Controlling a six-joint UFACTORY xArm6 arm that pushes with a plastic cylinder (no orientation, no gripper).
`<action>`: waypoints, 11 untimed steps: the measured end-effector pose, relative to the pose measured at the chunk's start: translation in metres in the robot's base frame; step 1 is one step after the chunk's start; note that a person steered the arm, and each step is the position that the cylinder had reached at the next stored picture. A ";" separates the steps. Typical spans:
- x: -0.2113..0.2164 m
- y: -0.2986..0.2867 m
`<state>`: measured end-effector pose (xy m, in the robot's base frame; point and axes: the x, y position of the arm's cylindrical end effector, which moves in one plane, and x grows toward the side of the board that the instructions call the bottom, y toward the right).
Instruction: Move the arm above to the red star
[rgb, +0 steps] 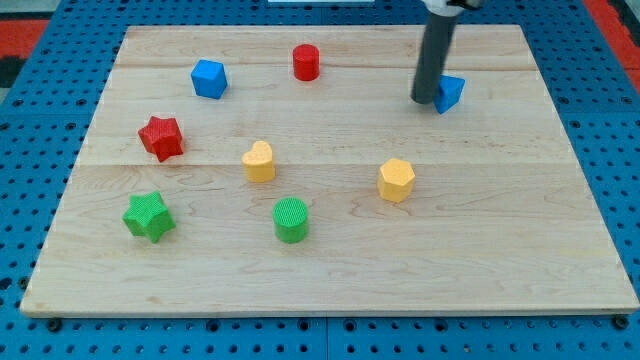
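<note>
Nearest the view's bottom, the green star (148, 216) at about 8 o'clock and the green cylinder (291, 220) at 6 o'clock lie clear of any likely path, with the yellow heart (259, 161) and yellow hexagon (396, 180) just beyond them near the wooden board's (560, 270) centre. Farther up, the red star (160, 137) rests at 9 o'clock, and the spot above it lies near the blue cube (209, 78) at 11 o'clock, so overshooting could nudge either. Farthest, my tip (424, 100), a bare rod holding nothing, sits at 1 o'clock touching or just beside the blue block (449, 93); a straight sweep toward 10 o'clock risks clipping the red cylinder (306, 62) at 12 o'clock.
</note>
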<state>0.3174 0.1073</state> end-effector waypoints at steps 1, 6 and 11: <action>-0.049 0.006; 0.019 0.052; 0.032 -0.281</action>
